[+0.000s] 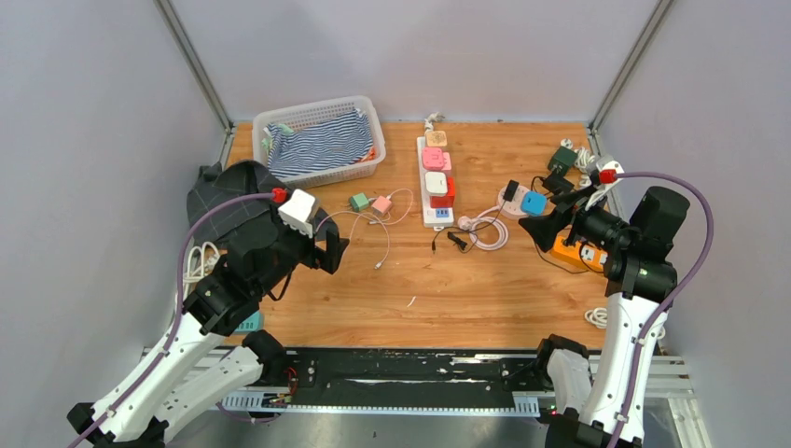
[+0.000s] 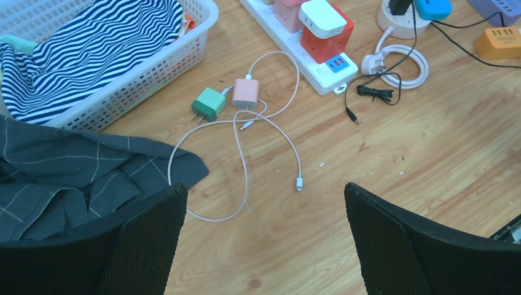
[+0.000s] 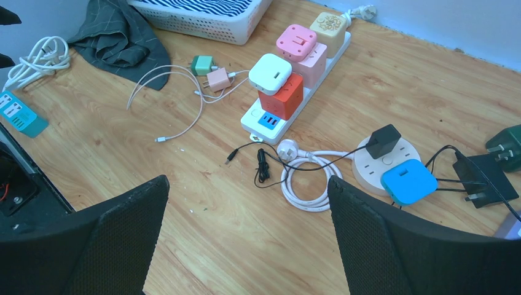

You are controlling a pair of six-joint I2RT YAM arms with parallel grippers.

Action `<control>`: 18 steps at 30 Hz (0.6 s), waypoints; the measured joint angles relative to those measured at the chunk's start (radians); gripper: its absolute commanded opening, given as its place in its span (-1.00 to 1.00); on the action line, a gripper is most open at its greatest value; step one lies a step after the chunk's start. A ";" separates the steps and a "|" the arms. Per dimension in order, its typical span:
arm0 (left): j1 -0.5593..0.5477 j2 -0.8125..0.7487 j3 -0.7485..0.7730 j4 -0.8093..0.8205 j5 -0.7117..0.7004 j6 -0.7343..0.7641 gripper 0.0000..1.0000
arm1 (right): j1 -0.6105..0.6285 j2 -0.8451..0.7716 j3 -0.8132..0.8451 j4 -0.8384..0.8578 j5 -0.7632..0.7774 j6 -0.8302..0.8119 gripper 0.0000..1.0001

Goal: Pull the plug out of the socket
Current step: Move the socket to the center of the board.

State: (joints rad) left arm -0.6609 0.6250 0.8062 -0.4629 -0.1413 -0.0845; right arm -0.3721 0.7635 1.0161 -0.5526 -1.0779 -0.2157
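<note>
A long white power strip [image 1: 435, 217] lies mid-table with a tan plug [image 3: 330, 26], a pink plug [image 3: 296, 42] and a white plug [image 3: 270, 73] on a red cube [image 3: 281, 101]. To its right, a round white socket [image 3: 375, 165] carries a black adapter [image 3: 383, 141] and a blue plug [image 3: 408, 181]. My left gripper [image 2: 265, 185] hangs open over bare wood, well short of the strip [image 2: 314, 66]. My right gripper [image 3: 247, 181] is open too, above the wood near the round socket. Neither touches anything.
A white basket [image 1: 368, 112] with striped cloth stands back left, a dark cloth [image 1: 228, 201] beside it. Green [image 2: 209, 103] and pink [image 2: 246, 93] chargers with white cables lie left of the strip. A coiled white cable [image 3: 310, 178], an orange strip [image 1: 569, 250] and a teal strip [image 3: 18, 114] also lie around.
</note>
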 measured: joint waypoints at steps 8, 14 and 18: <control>0.003 0.001 0.000 0.006 0.014 0.000 1.00 | 0.000 0.000 0.000 0.006 0.005 0.010 1.00; 0.003 0.001 -0.001 0.006 0.019 0.000 1.00 | 0.000 0.000 0.000 0.008 0.005 0.011 1.00; 0.003 0.002 -0.001 0.007 0.024 -0.005 1.00 | 0.000 0.000 -0.003 0.015 0.005 0.012 1.00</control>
State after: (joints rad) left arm -0.6575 0.6266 0.8055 -0.4557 -0.1177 -0.0891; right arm -0.3725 0.7635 1.0126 -0.5377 -1.0729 -0.2039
